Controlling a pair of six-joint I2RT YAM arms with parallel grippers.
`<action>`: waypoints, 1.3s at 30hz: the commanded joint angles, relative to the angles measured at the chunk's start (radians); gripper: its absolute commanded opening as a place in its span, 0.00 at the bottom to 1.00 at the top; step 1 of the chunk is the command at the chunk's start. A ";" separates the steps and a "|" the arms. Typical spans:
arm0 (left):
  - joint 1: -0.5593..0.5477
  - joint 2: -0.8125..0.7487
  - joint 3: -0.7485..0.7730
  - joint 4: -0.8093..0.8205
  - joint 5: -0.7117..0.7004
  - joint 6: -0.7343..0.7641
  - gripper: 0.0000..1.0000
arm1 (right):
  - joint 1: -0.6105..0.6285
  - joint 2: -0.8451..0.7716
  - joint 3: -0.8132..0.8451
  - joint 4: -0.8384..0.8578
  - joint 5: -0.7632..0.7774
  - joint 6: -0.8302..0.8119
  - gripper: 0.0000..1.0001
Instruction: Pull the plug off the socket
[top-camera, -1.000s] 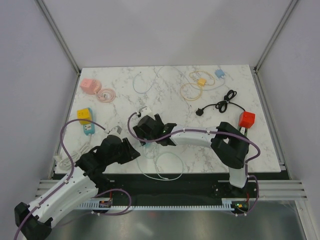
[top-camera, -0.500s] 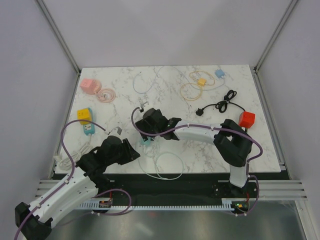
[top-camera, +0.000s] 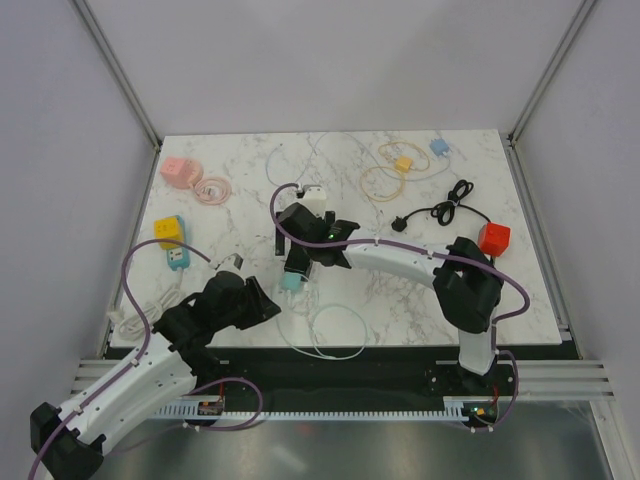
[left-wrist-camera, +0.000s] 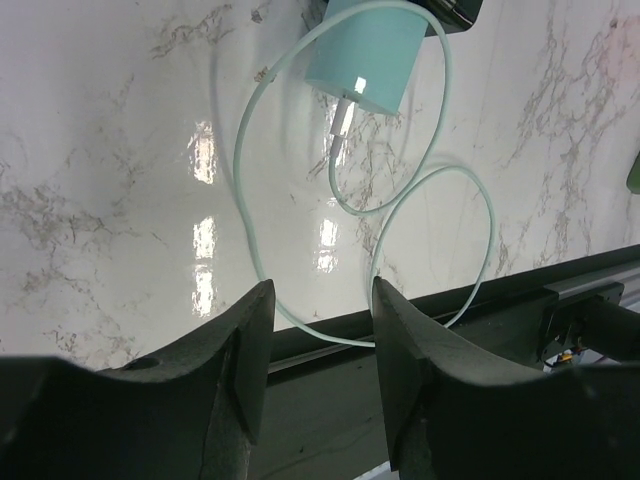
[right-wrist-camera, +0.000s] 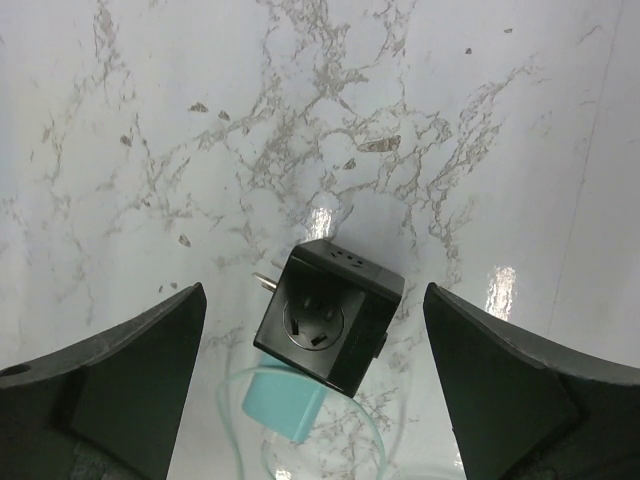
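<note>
A black cube socket (right-wrist-camera: 328, 318) lies on the marble table with a teal plug (right-wrist-camera: 285, 402) set against its near side. Both show in the top view, socket (top-camera: 298, 263) and plug (top-camera: 291, 283), and the plug's pale green cable (top-camera: 335, 335) loops toward the front edge. My right gripper (right-wrist-camera: 312, 298) is open wide and hovers above the socket, touching nothing; in the top view it sits just beyond the socket (top-camera: 303, 240). My left gripper (left-wrist-camera: 320, 305) is open and empty, near the front edge, short of the plug (left-wrist-camera: 365, 62); the top view shows it left of the plug (top-camera: 264, 300).
A pink socket (top-camera: 180, 170) with coiled pink cable, a yellow cube (top-camera: 168, 230) and a blue socket (top-camera: 177, 257) lie at the left. A red cube (top-camera: 493, 238), a black cable (top-camera: 445, 212), a yellow plug (top-camera: 403, 163) and a blue plug (top-camera: 440, 147) lie at the right.
My right gripper has risen and drawn back toward the far side, uncovering the black socket and the teal plug. My left arm has barely moved.
</note>
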 joint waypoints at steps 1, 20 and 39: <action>0.003 0.007 0.013 0.022 -0.044 -0.052 0.52 | 0.008 0.042 0.083 -0.101 0.097 0.178 0.98; 0.003 -0.006 0.017 0.019 -0.041 -0.050 0.52 | 0.041 0.209 0.215 -0.328 0.157 0.437 0.98; 0.003 0.004 0.076 0.036 0.012 0.038 0.76 | 0.022 0.109 -0.054 -0.083 0.091 0.419 0.17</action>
